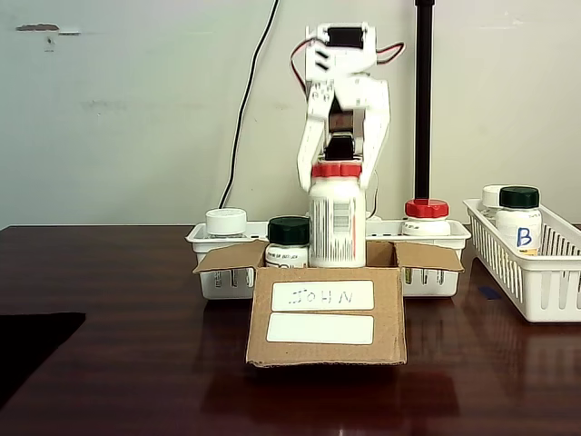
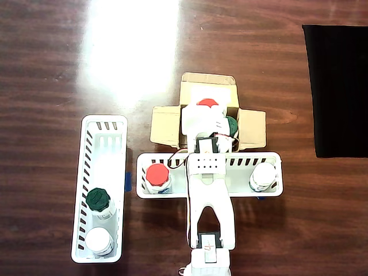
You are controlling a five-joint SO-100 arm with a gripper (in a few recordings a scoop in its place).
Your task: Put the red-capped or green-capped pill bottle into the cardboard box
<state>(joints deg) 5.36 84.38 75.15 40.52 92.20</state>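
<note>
The cardboard box stands open at the table's middle, with "JOHN" upside down on its upper label. My white gripper is shut on the cap of a red-capped pill bottle. It holds the bottle upright over the box opening, and the flaps hide the bottle's base. A green-capped bottle stands inside the box beside the held one.
Behind the box, a white slotted basket holds a white-capped bottle and a red-capped bottle. A second basket holds a green-capped bottle and a white-capped one. A black mat lies aside.
</note>
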